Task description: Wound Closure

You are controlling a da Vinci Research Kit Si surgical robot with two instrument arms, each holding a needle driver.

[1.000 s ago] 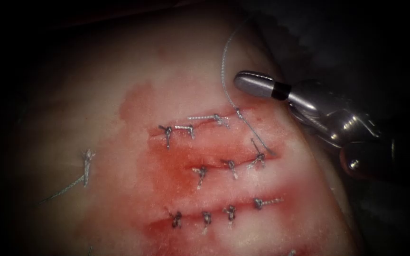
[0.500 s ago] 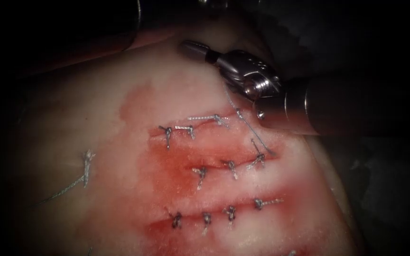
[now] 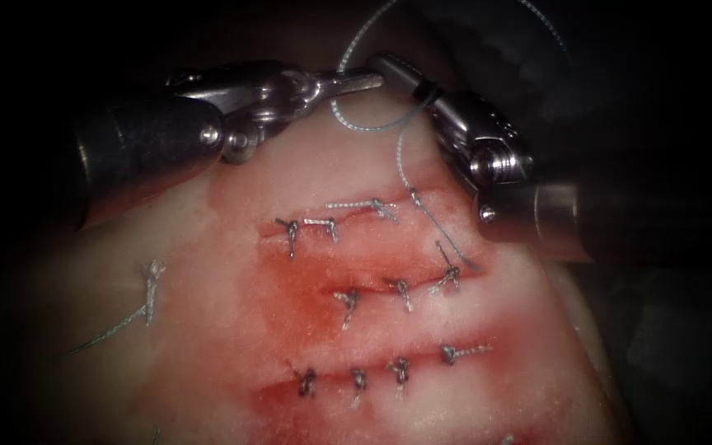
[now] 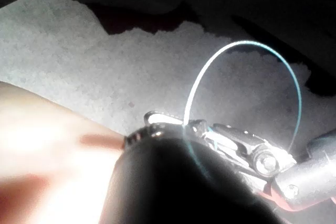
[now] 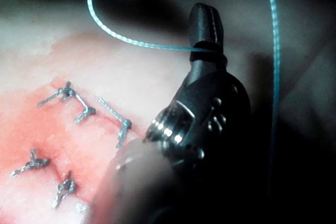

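On the tissue point(image 3: 166, 346) the top cut point(image 3: 348, 216) carries knotted stitches. From the stitch at its right end point(image 3: 412, 195) the thread point(image 3: 399, 156) rises to the tissue's far edge. There it lies wound round the shut jaws of the right tool point(image 3: 393, 70), seen close in the right wrist view point(image 5: 205, 22). The thread point(image 5: 136, 43) then curves left to the left tool point(image 3: 364, 81), whose jaws are shut on it. In the left wrist view, the thread point(image 4: 210, 64) arcs in a wide loop above the left tool point(image 4: 157, 118).
Two more cuts, the middle one point(image 3: 397, 284) and the near one point(image 3: 356, 379), are closed with several knotted stitches in red fluid. A loose cut end of thread point(image 3: 146, 297) lies on the tissue at the left. The left shaft crosses the tissue's left side, the right shaft its right edge.
The right tool swung from the right side up to the far edge. The left tool came in from the left and took hold of the thread, which now loops round the right tool's jaws.
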